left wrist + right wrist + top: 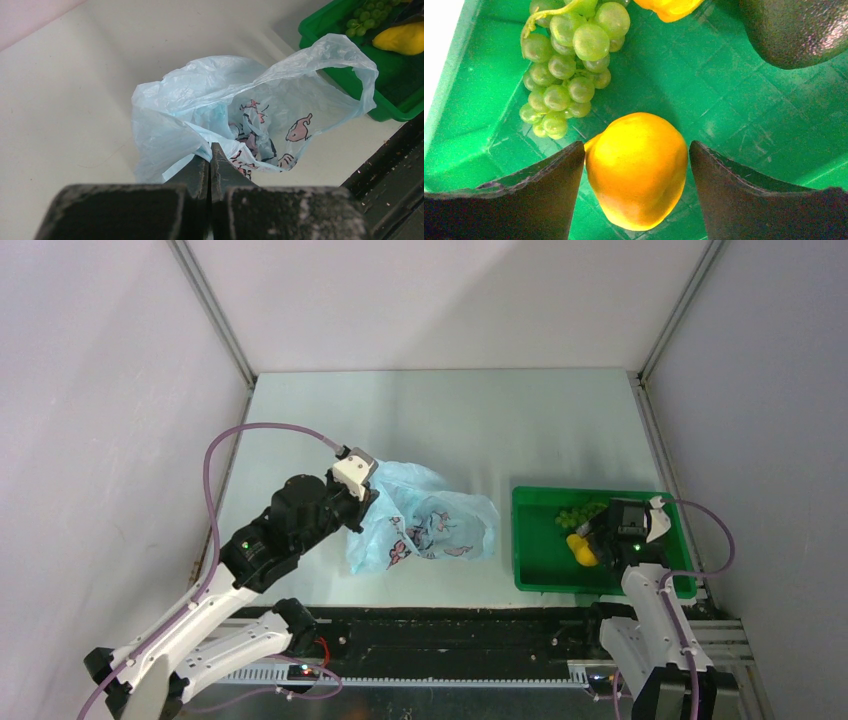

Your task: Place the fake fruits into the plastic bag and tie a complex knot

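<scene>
plain grey walls (100, 390) (metal-framed) enclose a pale tabletop (450, 420).

Grapes (569, 75) crowd the pear (636, 170) inside the walled tray (744, 120).

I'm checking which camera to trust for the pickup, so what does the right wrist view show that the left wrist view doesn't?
Only the right wrist view: the right gripper open, straddling the yellow fruit, plus a dark rounded object and a second yellow piece at the top edge.
Only the left wrist view: the left gripper shut on the plastic bag, whose mouth gapes above the table.
Both: the green tray, the grapes and a yellow fruit inside it.
</scene>
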